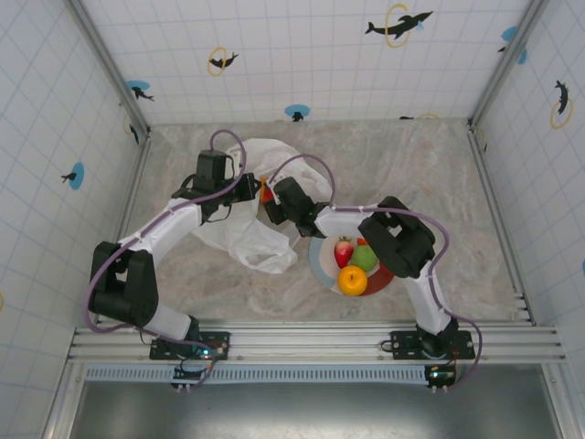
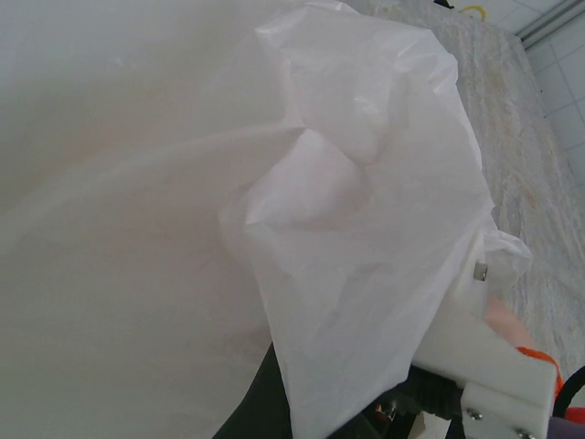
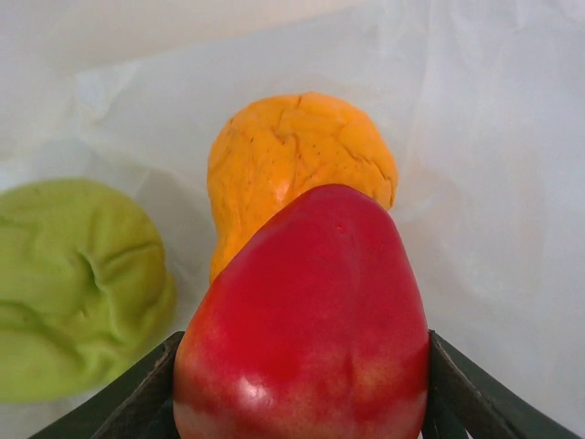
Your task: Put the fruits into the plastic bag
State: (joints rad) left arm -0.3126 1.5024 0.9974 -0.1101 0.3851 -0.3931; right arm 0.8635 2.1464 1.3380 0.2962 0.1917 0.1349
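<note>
The thin, wrinkled, translucent white plastic bag [image 1: 260,242] lies on the mottled grey table [image 1: 439,183]. The left gripper [image 1: 243,188] is at the left side of the bag's mouth, its fingers closed on a fold of the film (from the left wrist, the plastic drapes over one white finger [image 2: 484,340]). The right gripper [image 1: 274,210] reaches into the bag's mouth from the right, its dark fingers [image 3: 137,398] clamped on either side of a glossy red apple [image 3: 302,329]. Inside the bag, just beyond that apple, lie a dimpled orange fruit [image 3: 302,160] and, to its left, a creased green fruit [image 3: 78,283]. Just right of the bag stands the round pink, grey and red plate [image 1: 317,261], carrying a red strawberry [image 1: 344,251], a green apple [image 1: 365,257] and a round orange [image 1: 352,281].
</note>
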